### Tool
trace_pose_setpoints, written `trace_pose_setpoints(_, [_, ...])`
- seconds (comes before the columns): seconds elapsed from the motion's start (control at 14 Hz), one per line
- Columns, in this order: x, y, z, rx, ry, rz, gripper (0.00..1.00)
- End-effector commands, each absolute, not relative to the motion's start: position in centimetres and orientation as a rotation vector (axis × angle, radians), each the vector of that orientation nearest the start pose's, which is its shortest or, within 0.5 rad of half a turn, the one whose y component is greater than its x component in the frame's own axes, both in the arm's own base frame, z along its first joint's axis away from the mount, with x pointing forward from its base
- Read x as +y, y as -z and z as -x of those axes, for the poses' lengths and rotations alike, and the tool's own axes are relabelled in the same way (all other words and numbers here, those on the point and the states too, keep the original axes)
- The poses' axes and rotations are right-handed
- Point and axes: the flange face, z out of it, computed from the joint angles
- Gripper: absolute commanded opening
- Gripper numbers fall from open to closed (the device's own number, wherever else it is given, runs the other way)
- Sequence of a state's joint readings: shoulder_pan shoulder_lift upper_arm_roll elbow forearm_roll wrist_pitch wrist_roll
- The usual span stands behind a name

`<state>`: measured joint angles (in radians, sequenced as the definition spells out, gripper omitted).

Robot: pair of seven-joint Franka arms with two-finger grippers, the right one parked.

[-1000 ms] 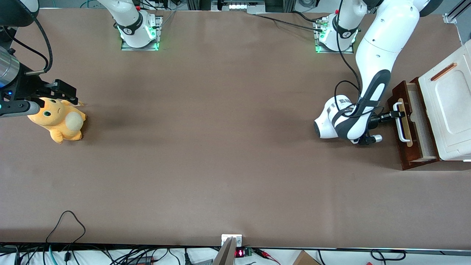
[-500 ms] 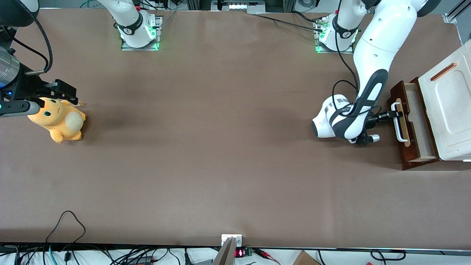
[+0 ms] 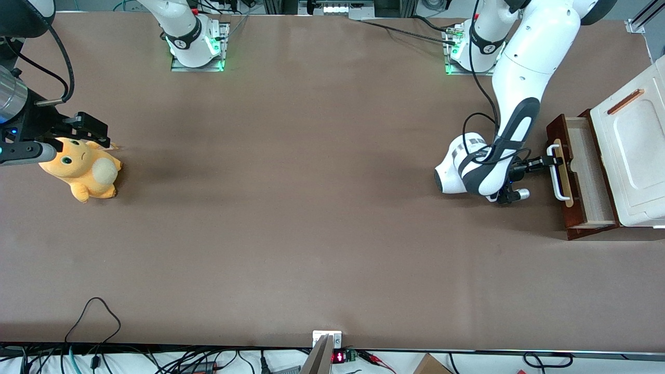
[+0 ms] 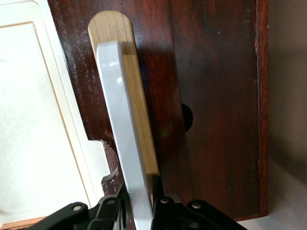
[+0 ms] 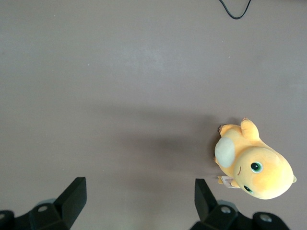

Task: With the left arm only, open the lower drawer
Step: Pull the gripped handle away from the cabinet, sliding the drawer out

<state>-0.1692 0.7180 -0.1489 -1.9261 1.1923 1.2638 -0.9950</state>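
Your gripper (image 3: 549, 162) clamped tight on white bar handle (image 3: 555, 173), fingers (image 4: 111, 211) pinching bar from both sides. Lower drawer (image 3: 574, 176) sits pulled partway out of white cabinet (image 3: 631, 150) at working arm's end of table (image 3: 311, 208), pale inside showing. Lots of bare tabletop in front of drawer. Left arm (image 3: 519, 104) reaches down, wrist level with handle.

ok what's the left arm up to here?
The left arm has its pincer shut on the white bar handle of the lower drawer. The drawer is partly pulled out from under the white cabinet top, its pale wood inside showing.
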Motion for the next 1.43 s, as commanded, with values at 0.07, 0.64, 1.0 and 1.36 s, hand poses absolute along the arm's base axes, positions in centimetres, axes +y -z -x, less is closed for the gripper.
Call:
trace_pose_setpoints(0.07, [-7.8,-14.4,-49.9,-0.053,-0.324,1.546,0.18])
trace_pose_setpoints(0.64, [-9.2,-14.5,-49.2,-0.056,-0.338,1.542,0.18])
trace_pose_setpoints(1.0, [-10.6,-14.5,-48.7,-0.051,-0.338,1.546,0.18])
trace_pose_setpoints(1.36, [-10.9,-14.3,-48.4,-0.058,-0.333,1.546,0.18])
